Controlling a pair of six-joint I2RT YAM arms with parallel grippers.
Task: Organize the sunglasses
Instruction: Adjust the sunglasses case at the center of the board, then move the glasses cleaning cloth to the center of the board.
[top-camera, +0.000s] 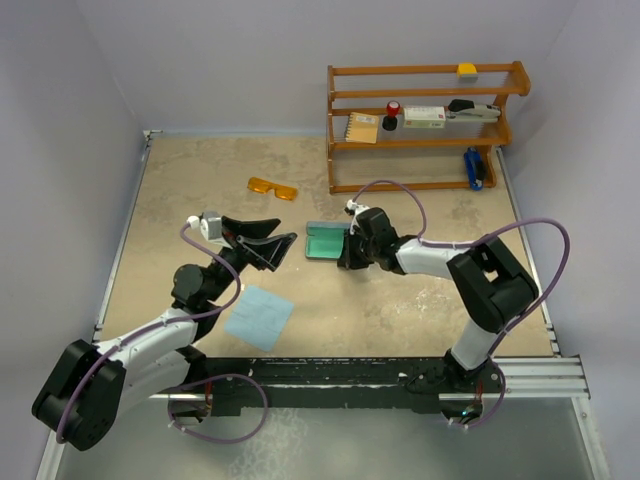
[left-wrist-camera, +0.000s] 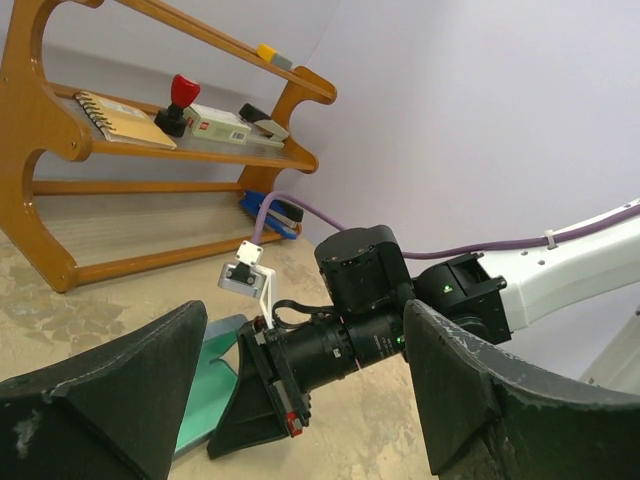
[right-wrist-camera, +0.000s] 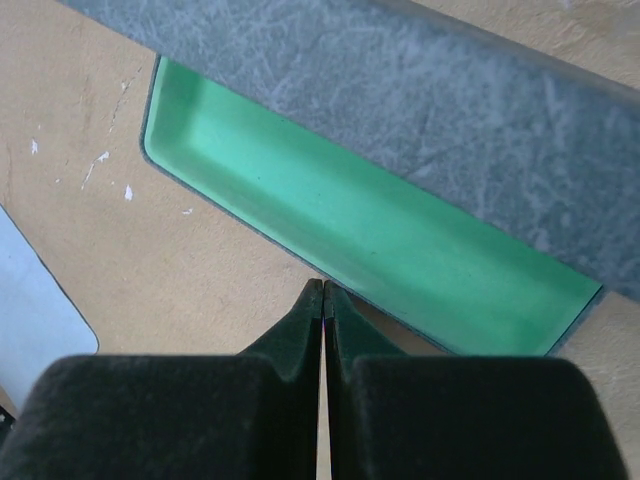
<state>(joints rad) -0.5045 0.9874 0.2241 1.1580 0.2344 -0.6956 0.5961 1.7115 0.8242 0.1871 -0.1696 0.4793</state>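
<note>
I am looking at the small translucent orange-amber sunglasses (top-camera: 273, 187), which are lying on the sand-coloured bench (top-camera: 200, 180) toward its far edge. They are sitting just left of the wooden three-tier shelf rack (top-camera: 425, 125) that is standing in the far right corner. They are resting well apart from both arms, and nothing is touching them.

The oblong blue-grey case (top-camera: 325, 243) with the teal lining is lying open near the middle of the bench. My right gripper (right-wrist-camera: 322, 290) is pointing down at the rim of the case's teal tray with its fingers pressed together, gripping nothing. I cannot tell whether the tips are touching that rim. My left gripper (top-camera: 285, 250) is reaching in from the left with its fingers standing wide apart and nothing between them, its tips high above the bench.

The light blue square cloth (top-camera: 258, 317) is lying flat toward the near edge, close beside the left arm.
</note>
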